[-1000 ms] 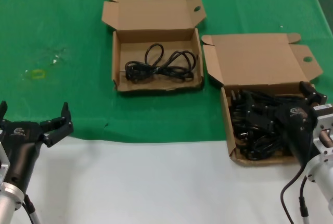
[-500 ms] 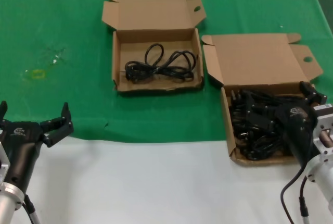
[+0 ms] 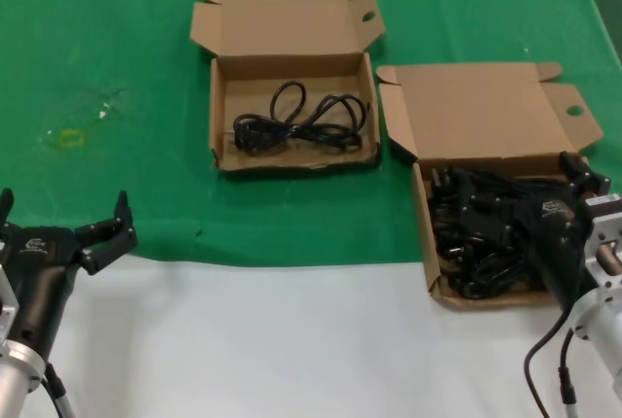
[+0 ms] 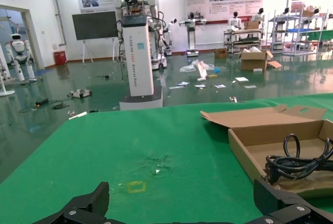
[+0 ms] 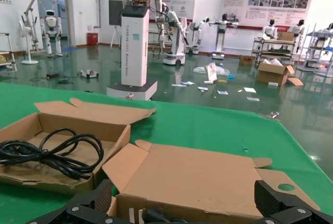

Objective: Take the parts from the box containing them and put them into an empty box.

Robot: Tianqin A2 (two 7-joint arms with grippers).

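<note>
The box of parts (image 3: 425, 233) stands at the right, lid open, filled with a heap of black power cords (image 3: 473, 248). My right gripper (image 3: 520, 190) is open, low over that heap, holding nothing; its wrist view shows the lid (image 5: 197, 177) and a plug (image 5: 151, 216) just ahead of the gripper (image 5: 182, 195). The other box (image 3: 216, 117) stands farther back at the centre, lid open, with one coiled cord (image 3: 296, 121) in it; it also shows in the right wrist view (image 5: 31, 125). My left gripper (image 3: 63, 206) is open and empty at the near left.
A green cloth (image 3: 117, 39) covers the far part of the table; the near part is white (image 3: 292, 340). A small yellow mark (image 3: 68, 136) lies on the cloth at the left. The second box (image 4: 250, 151) and its cord (image 4: 296, 164) show in the left wrist view.
</note>
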